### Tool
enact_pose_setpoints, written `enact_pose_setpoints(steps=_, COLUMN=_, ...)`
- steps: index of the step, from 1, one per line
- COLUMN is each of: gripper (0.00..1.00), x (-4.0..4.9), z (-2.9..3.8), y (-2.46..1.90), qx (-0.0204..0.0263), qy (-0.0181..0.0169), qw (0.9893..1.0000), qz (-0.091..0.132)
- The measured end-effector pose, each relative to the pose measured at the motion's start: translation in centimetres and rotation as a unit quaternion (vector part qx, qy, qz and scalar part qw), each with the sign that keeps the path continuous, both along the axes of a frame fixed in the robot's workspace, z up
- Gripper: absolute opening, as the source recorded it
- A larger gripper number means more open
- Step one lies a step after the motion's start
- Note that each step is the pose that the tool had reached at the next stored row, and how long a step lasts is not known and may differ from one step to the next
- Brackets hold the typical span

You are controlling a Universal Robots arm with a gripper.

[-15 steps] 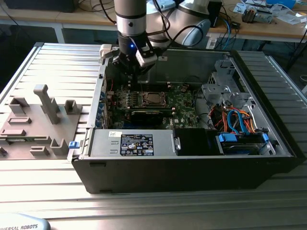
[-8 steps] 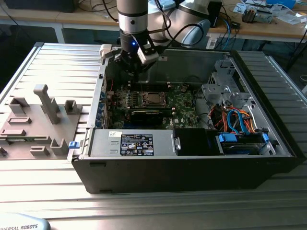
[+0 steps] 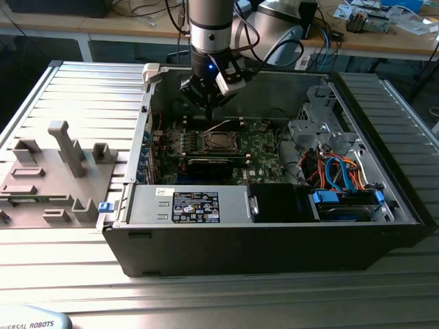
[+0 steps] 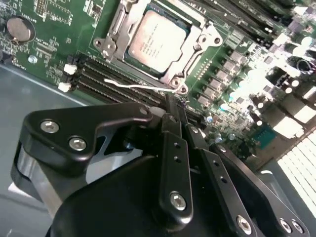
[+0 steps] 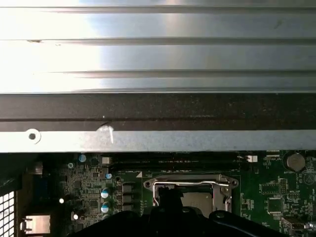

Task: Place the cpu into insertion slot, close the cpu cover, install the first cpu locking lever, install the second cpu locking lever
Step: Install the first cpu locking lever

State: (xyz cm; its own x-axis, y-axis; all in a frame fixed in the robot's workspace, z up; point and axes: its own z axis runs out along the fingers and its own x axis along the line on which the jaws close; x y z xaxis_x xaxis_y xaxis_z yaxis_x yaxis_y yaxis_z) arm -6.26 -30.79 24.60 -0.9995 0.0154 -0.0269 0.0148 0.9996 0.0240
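The cpu (image 4: 157,38) lies as a silvery square in the insertion slot (image 4: 116,29) on the green motherboard, and the metal cover frame sits down around it. In the exterior view the insertion slot (image 3: 219,142) is mid-board inside the open computer case. A thin silvery locking lever (image 4: 136,85) sticks out free beside the slot, over the long black card slots. My gripper (image 4: 177,101) hangs just above the board with its fingers pressed together and nothing between them, the tips close to the lever's end. In the exterior view the gripper (image 3: 208,101) is just behind the slot.
The case's back wall (image 5: 158,140) rises close beside the slot. A black power supply (image 3: 206,204) and a drive bay with blue and orange cables (image 3: 336,171) fill the case's front and the exterior view's right. A grey parts fixture (image 3: 62,164) lies outside the case at the exterior view's left.
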Motion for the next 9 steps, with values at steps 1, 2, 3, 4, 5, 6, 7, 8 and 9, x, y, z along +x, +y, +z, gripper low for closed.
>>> enact_pose_setpoints(steps=1, gripper=0.11, x=0.04, z=-0.19, y=0.03, qx=0.0000, qy=0.0000, qw=1.0000, qz=0.000)
enact_pose_setpoints(steps=2, gripper=0.11, x=0.05, z=-0.37, y=0.12, qx=0.0000, qy=0.0000, qw=1.0000, qz=0.000)
enact_pose_setpoints(steps=3, gripper=0.11, x=0.12, z=-0.56, y=0.27, qx=-0.0001, qy=0.0000, qw=1.0000, qz=0.000)
enact_pose_setpoints(steps=4, gripper=0.11, x=0.19, z=-0.75, y=0.44, qx=0.0000, qy=0.0000, qw=1.0000, qz=0.000)
enact_pose_setpoints(steps=5, gripper=0.11, x=0.25, z=-0.92, y=0.60, qx=0.0000, qy=0.0000, qw=1.0000, qz=0.001)
enact_pose_setpoints(steps=6, gripper=0.11, x=0.32, z=-1.10, y=0.75, qx=0.0000, qy=0.0000, qw=1.0000, qz=0.001)
enact_pose_setpoints(steps=7, gripper=0.11, x=0.34, z=-1.27, y=0.80, qx=0.0001, qy=-0.0001, qw=1.0000, qz=0.002)
enact_pose_setpoints(steps=8, gripper=0.11, x=0.37, z=-1.39, y=0.83, qx=0.0000, qy=0.0000, qw=1.0000, qz=0.004)
enact_pose_setpoints(steps=9, gripper=0.11, x=0.40, z=-1.63, y=0.84, qx=-0.0001, qy=0.0000, qw=0.9999, qz=0.012)
